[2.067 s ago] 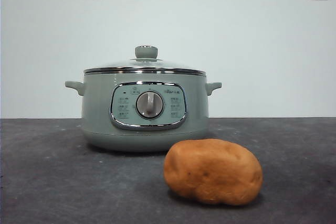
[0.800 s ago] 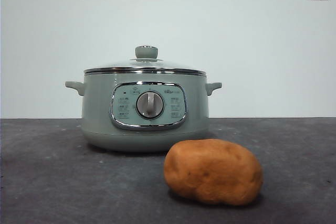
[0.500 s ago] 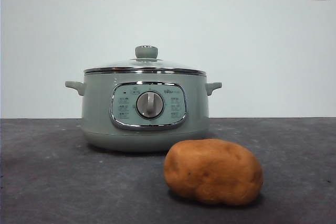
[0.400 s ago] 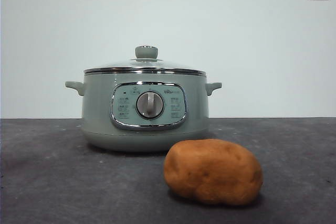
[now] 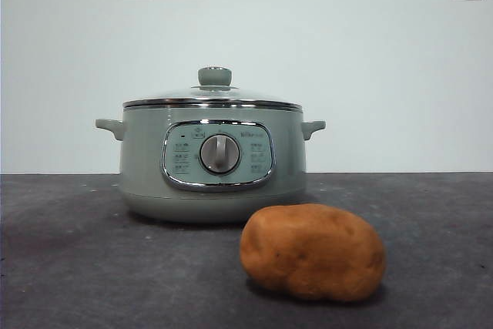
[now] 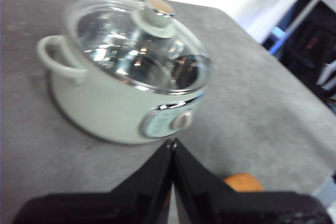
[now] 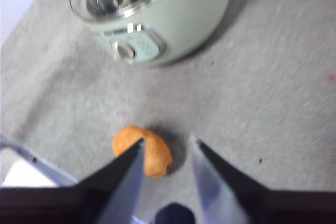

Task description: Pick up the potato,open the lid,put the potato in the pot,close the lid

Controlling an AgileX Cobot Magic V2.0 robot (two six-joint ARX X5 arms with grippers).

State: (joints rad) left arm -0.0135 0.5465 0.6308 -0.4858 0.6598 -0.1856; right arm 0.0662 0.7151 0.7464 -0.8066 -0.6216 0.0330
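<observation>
Right gripper (image 7: 167,141): we see its jaws spread apart, held above the grey table (image 7: 262,103), the potato (image 7: 143,151) below and partly behind one jaw; height over it hard to judge from this blurred view. Left gripper (image 6: 172,141): jaws pressed together, tips meeting, aimed toward the pot (image 6: 105,103). In the front view we note the potato (image 5: 312,252) lying on the table (image 5: 77,267) just in front of the pot (image 5: 212,163), apart from it. The lid (image 5: 213,96) sits closed on the pot. Neither arm shows in the front view.
</observation>
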